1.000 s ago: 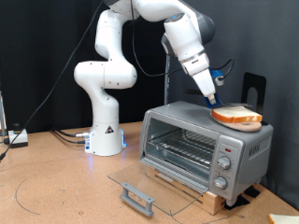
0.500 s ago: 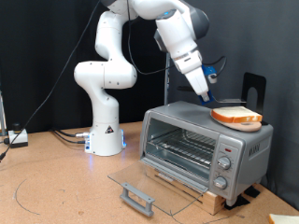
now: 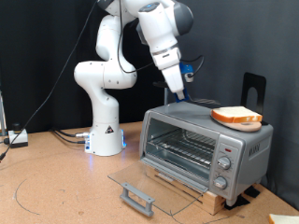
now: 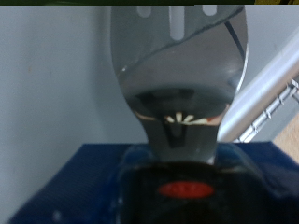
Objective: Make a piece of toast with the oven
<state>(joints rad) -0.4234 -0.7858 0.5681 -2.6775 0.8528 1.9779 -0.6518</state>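
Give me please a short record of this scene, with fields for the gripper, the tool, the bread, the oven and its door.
gripper: gripper above the oven's top, toward the exterior view's left, apart from the bread
tool held: metal spatula, its dark handle between the fingers in the wrist view
bread: piece of toast lying on a plate on the oven's roof, toward the exterior view's right
oven: oven on a wooden board, wire rack visible, nothing seen on it
door: glass door folded fully down and open
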